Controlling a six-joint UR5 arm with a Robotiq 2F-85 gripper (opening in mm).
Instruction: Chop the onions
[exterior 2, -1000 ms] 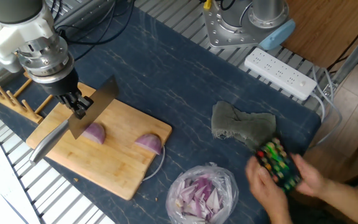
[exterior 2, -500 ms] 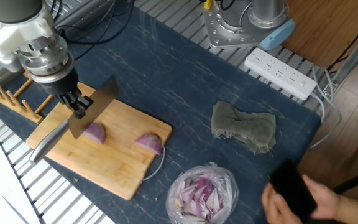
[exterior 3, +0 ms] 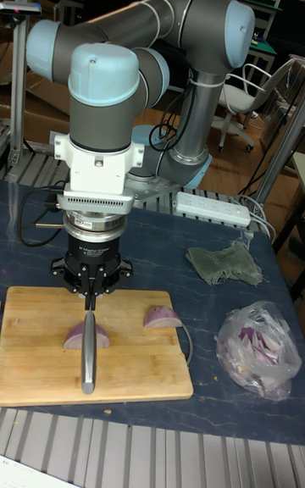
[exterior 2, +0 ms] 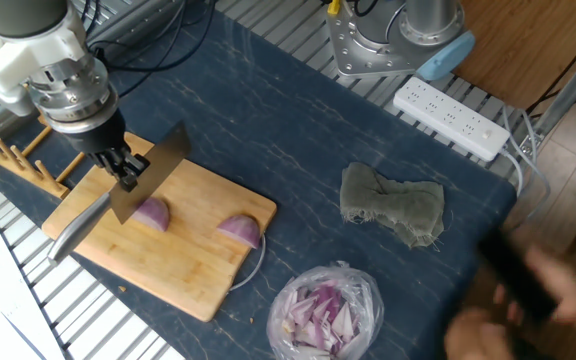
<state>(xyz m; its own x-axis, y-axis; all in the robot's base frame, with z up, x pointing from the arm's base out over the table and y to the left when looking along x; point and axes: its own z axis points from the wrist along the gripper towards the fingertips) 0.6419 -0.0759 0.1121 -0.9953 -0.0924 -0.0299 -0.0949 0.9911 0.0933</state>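
Two red onion halves lie dome-up on the wooden cutting board: one at the left and one toward the right edge. My gripper hangs over the board's back left part, shut on a knife. The blade stands on edge, right above the left onion half and close to it. Its silver handle sticks out toward the board's front. Whether the blade touches the onion I cannot tell.
In front of the board's right end, a clear plastic bag holds chopped onion bits. A grey cloth and a white power strip lie further right. A wooden rack stands left of the board. A blurred hand holds a dark object at bottom right.
The person's hand with the dark device has swung right along the table's front corner and is now blurred. My gripper, the knife and the onion halves have not moved.
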